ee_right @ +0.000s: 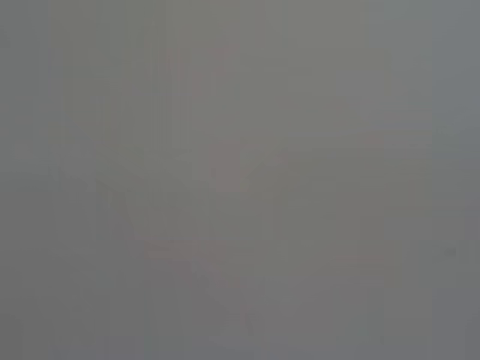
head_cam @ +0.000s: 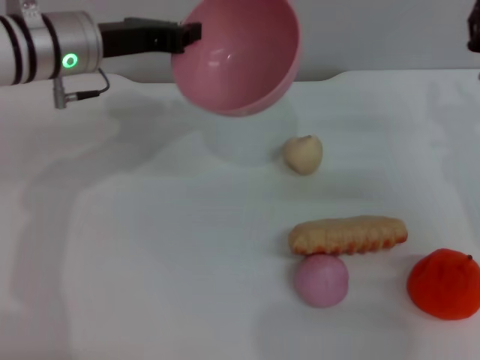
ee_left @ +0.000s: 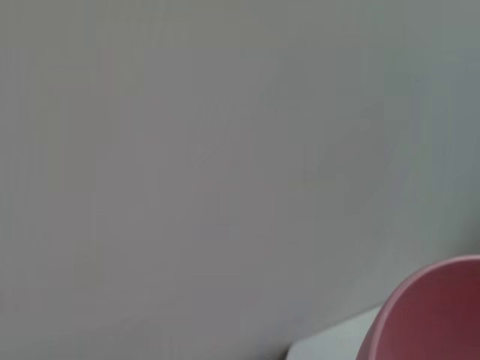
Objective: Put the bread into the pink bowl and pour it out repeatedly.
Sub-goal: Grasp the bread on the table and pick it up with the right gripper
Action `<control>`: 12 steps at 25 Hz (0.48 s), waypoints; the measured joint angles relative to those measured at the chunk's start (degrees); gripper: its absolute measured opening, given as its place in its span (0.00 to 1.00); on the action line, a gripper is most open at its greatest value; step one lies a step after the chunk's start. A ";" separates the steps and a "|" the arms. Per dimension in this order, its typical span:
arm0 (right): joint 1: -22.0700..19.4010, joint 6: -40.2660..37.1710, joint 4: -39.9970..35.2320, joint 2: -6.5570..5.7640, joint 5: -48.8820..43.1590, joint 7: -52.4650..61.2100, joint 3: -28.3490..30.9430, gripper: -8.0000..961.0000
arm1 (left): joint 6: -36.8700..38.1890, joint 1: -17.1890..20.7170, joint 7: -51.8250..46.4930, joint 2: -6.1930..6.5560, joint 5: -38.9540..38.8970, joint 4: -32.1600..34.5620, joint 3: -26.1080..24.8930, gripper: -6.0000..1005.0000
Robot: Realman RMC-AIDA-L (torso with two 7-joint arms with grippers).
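Note:
My left gripper (head_cam: 189, 34) holds the pink bowl (head_cam: 238, 54) by its rim, high above the back of the table. The bowl is tipped on its side with its empty inside facing the camera. Part of the bowl's pink rim (ee_left: 431, 315) shows in the left wrist view. The bread (head_cam: 348, 234) lies flat on the white table to the front right, striped top up, touching a pink ball. Only a dark bit of my right arm (head_cam: 473, 30) shows at the top right edge; its gripper is out of view.
A small cream bun (head_cam: 303, 154) sits below and right of the bowl. A pink ball (head_cam: 321, 280) rests against the bread's near side. An orange-red toy fruit (head_cam: 445, 283) lies at the front right. The white table (head_cam: 150, 262) ends at a back edge near the wall.

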 joint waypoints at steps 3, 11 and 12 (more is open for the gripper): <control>1.31 -3.84 -0.10 -0.07 0.00 0.01 0.11 0.44 | 3.14 0.13 -2.01 0.82 3.97 0.24 -0.78 0.06; 3.21 -21.04 -5.77 -0.53 -0.20 -0.33 3.07 0.44 | 12.25 -1.23 -7.83 2.03 22.10 0.76 -6.66 0.06; 3.50 -23.55 -6.59 -0.76 -0.23 -0.42 3.43 0.44 | 12.81 -1.17 -8.06 2.23 23.04 0.82 -7.28 0.06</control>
